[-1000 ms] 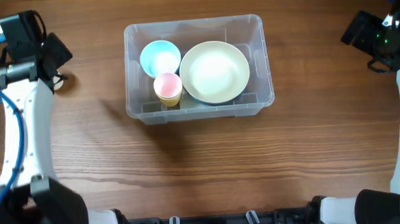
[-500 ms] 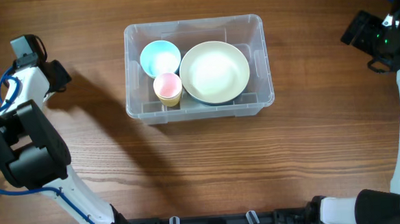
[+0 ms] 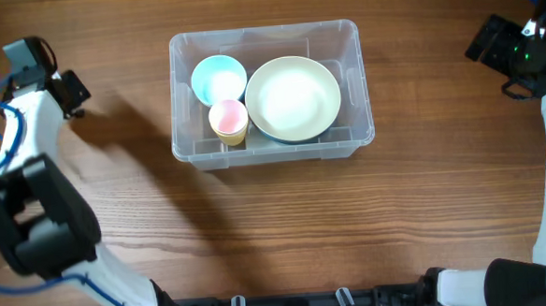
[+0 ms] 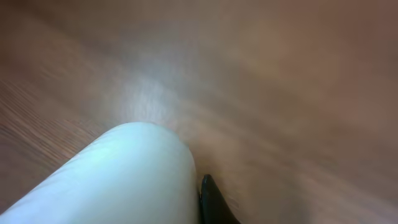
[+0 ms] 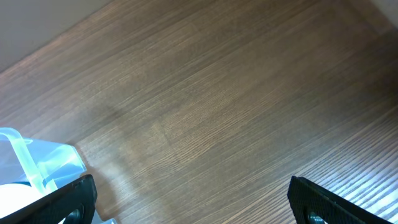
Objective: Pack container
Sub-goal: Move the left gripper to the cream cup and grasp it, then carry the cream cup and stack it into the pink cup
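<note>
Sitting in container [image 3: 346, 37]: bowl [image 3: 293, 98], blue cup [image 3: 218, 78], pink cup [image 3: 228, 116] | right gripper [image 5: 193, 186] spread wide | left gripper [image 3: 68, 89] closed

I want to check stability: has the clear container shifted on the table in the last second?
No. The clear container sits at the same place against the wood grain of the table in the overhead view.

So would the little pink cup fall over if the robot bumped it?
Probably not far. The pink cup stands upright in the container, hemmed in by the blue bowl, the cream bowl and the near wall. It looks like plastic, so it is likely light and easy to nudge. Its round shape could roll if it did tip.
</note>
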Action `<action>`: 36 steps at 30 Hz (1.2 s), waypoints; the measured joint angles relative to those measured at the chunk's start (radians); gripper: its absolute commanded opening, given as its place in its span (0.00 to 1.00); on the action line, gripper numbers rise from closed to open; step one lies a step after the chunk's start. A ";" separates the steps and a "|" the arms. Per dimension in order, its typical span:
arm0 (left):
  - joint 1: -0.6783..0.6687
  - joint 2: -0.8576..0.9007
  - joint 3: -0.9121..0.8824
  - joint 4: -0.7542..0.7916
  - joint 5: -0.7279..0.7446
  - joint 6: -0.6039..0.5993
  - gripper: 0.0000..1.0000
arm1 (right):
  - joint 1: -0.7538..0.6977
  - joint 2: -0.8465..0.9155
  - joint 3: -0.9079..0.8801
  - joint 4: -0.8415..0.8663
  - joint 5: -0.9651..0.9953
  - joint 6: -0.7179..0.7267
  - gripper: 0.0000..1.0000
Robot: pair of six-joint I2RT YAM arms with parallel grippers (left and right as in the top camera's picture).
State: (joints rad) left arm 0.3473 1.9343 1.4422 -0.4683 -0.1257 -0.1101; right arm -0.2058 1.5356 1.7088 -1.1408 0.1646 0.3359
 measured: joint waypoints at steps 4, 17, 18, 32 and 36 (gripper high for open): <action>-0.066 -0.218 0.000 -0.039 0.001 -0.004 0.04 | 0.000 0.000 0.000 0.000 0.000 0.000 1.00; -0.712 -0.649 0.006 -0.515 0.100 -0.188 0.04 | 0.000 0.000 0.000 0.001 0.000 0.000 1.00; -0.759 -0.643 0.006 -0.530 0.101 -0.193 0.04 | 0.000 0.000 0.000 0.000 0.000 0.000 1.00; -0.904 -0.369 0.006 -0.512 0.064 -0.211 0.06 | 0.000 0.000 0.000 0.001 0.000 0.000 1.00; -0.875 -0.298 0.006 -0.481 0.056 -0.211 0.06 | 0.000 0.000 0.000 0.000 0.000 0.000 1.00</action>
State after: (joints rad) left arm -0.5282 1.6363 1.4487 -0.9497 -0.0700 -0.3214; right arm -0.2058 1.5356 1.7088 -1.1404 0.1646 0.3359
